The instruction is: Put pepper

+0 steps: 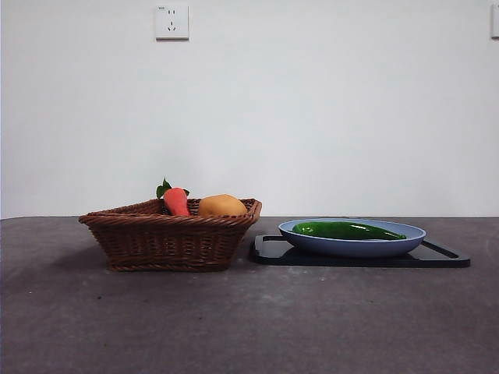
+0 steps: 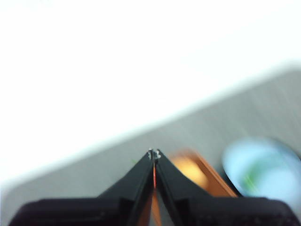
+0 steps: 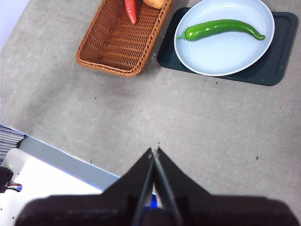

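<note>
The long glossy dark-green pepper lies across the blue plate, which rests on a black tray. No arm shows in the front view. My right gripper is shut and empty, held high over the bare table well away from the plate. My left gripper is also shut with nothing in it; its view is blurred, with the plate and the basket far beyond it.
A brown wicker basket stands beside the tray and holds an orange-red carrot and a rounded orange-yellow fruit. A white wall with a socket stands behind the table.
</note>
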`<state>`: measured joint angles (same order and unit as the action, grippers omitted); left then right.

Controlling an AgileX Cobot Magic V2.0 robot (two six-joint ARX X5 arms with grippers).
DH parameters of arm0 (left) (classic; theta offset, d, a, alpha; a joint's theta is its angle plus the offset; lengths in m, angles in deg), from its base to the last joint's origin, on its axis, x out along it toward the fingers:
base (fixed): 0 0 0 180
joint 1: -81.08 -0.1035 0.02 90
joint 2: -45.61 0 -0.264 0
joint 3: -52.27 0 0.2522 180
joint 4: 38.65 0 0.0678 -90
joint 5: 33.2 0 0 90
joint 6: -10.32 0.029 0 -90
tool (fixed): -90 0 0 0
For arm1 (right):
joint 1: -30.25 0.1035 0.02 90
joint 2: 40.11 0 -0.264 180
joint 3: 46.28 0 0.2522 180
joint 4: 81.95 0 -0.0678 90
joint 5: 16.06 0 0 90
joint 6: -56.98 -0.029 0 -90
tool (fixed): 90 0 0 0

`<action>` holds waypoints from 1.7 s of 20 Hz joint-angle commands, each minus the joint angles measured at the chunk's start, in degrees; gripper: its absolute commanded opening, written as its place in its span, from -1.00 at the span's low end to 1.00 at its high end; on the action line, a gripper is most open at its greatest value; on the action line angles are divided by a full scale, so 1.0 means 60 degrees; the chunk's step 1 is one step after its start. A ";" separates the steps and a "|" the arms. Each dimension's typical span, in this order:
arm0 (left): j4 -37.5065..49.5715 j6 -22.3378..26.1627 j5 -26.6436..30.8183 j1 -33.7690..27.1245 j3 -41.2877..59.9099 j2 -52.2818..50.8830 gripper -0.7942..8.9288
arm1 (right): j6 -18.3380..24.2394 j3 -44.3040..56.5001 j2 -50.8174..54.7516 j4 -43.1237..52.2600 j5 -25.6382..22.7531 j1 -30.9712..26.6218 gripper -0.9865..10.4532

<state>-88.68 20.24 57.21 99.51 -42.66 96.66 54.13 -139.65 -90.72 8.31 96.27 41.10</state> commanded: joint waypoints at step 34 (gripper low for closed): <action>0.4546 -0.2160 0.0379 -0.4091 1.3464 -0.8491 -0.82 | -0.0080 -0.0179 -0.0047 0.0102 -0.0022 0.0015 -0.81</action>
<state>-61.62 8.22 59.44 75.23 37.51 45.95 53.93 -139.65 -90.72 8.33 96.27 41.10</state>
